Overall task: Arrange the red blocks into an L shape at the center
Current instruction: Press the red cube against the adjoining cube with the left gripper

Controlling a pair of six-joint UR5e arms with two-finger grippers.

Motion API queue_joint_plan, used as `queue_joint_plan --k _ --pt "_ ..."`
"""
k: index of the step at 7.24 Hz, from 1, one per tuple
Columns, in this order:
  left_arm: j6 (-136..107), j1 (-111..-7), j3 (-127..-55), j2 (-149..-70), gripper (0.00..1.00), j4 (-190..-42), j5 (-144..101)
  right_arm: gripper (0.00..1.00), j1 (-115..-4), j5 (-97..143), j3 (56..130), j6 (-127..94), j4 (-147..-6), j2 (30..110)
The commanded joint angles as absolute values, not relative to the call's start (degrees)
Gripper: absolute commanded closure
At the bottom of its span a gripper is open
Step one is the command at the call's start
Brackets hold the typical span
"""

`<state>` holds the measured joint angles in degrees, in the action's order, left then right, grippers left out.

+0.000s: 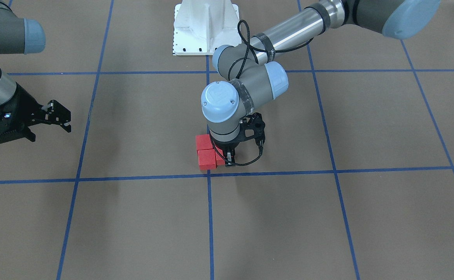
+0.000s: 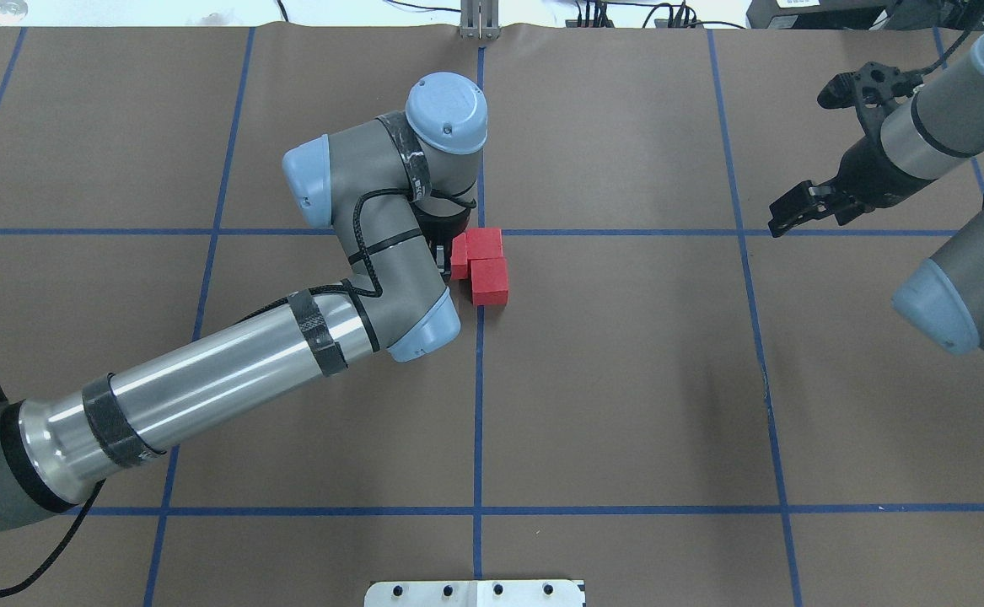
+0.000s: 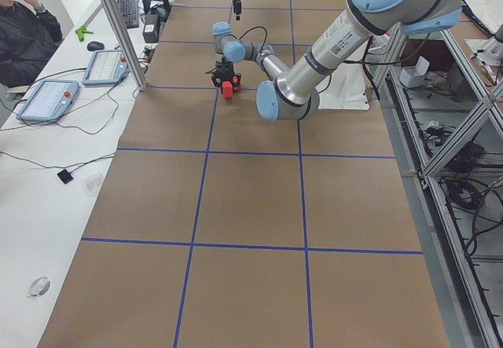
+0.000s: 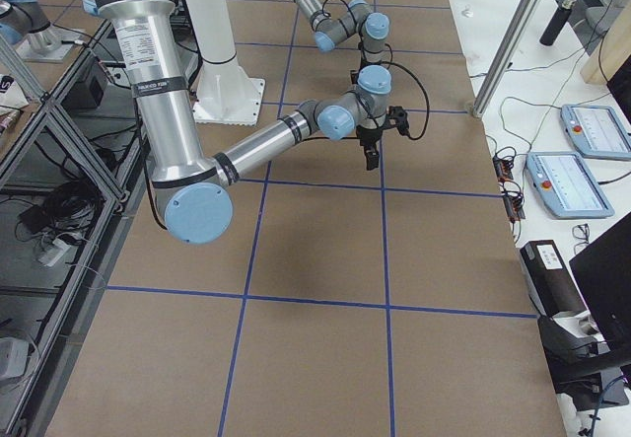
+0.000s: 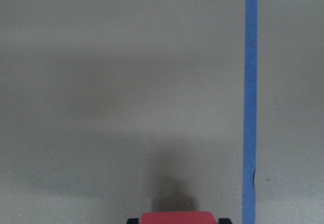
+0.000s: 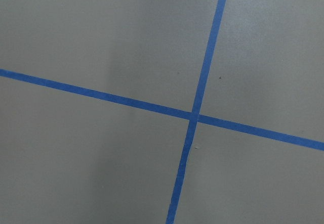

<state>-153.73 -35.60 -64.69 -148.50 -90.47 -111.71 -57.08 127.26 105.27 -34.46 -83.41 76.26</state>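
Three red blocks lie clustered just on the robot's side of the center crossing [image 1: 209, 175] [image 2: 481, 232]. Two of them [image 1: 203, 142] [image 1: 207, 159] sit touching, one behind the other [image 2: 485, 244] [image 2: 490, 281]. The third red block [image 2: 459, 255] [image 1: 219, 158] is pressed against their side and half hidden under my left gripper [image 1: 228, 157], which points straight down and is shut on it. In the left wrist view this block [image 5: 177, 217] shows at the bottom edge between two black fingertips [image 5: 132, 220]. My right gripper [image 1: 49, 130] hovers open and empty far off to the robot's right.
The white robot base plate [image 1: 205, 27] [image 2: 475, 593] sits at the robot's edge of the brown surface. My left forearm [image 2: 205, 379] stretches low over the table. A person [image 3: 23, 18] sits by a side table with tablets [image 3: 47, 100].
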Motion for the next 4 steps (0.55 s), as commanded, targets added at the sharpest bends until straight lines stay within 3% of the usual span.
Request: queue_joint_plan --k 1,2,4 --pt "-154.07 -35.51 -64.69 -148.45 1.0 -90.44 -111.71 0.01 -57.13 127.27 105.29 -34.45 -83.41 76.29" --pt "-154.25 -35.51 -64.6 -148.53 1.0 -90.35 -111.71 0.01 -57.13 127.27 105.21 -34.45 -83.41 76.29" --pt "-154.25 -35.68 -64.51 -148.54 0.61 -90.26 -111.71 0.01 -57.13 127.27 105.29 -34.45 -83.41 76.29"
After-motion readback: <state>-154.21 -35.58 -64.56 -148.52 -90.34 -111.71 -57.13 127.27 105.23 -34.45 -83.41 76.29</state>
